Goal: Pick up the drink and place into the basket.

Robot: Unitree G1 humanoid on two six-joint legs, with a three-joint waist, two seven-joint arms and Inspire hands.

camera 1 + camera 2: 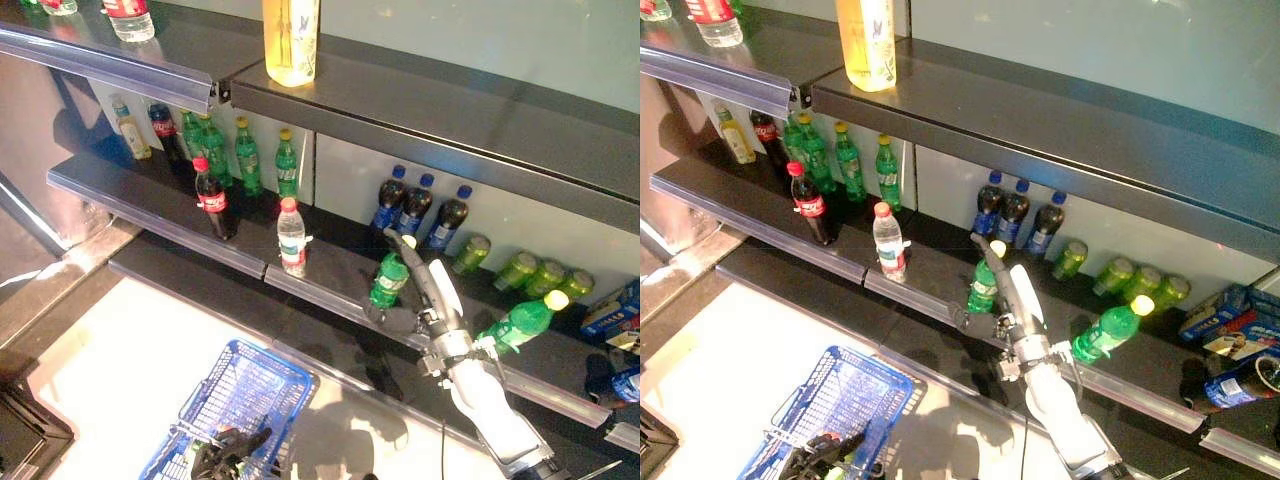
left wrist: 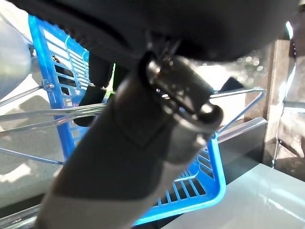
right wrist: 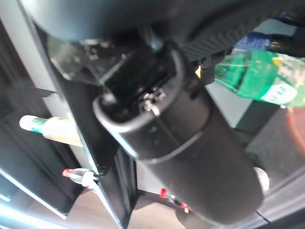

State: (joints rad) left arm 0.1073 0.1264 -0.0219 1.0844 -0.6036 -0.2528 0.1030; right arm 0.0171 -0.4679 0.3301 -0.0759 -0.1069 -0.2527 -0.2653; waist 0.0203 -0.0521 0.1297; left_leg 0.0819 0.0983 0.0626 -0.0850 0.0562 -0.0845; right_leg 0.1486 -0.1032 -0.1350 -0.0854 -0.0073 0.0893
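A green drink bottle [image 1: 389, 279] stands upright on the lower shelf [image 1: 330, 262]. My right hand [image 1: 432, 292] reaches up to it from the lower right, with straight fingers along the bottle's right side and the thumb [image 1: 392, 320] low at its base. The hand is open and not closed on the bottle. My left hand [image 1: 226, 452] is shut on the thin wire handles of the blue basket [image 1: 252, 388], which hangs low at the front left. The wire handles [image 2: 238, 107] and the basket wall [image 2: 200, 191] also show in the left wrist view.
A second green bottle [image 1: 520, 322] stands upright to the right of my hand. A water bottle [image 1: 291, 237] and a cola bottle [image 1: 213, 199] stand near the shelf's front edge. Dark blue-capped bottles [image 1: 416, 208], green cans [image 1: 530, 272] and green bottles [image 1: 250, 158] line the back. A yellow drink [image 1: 291, 40] stands on the upper shelf.
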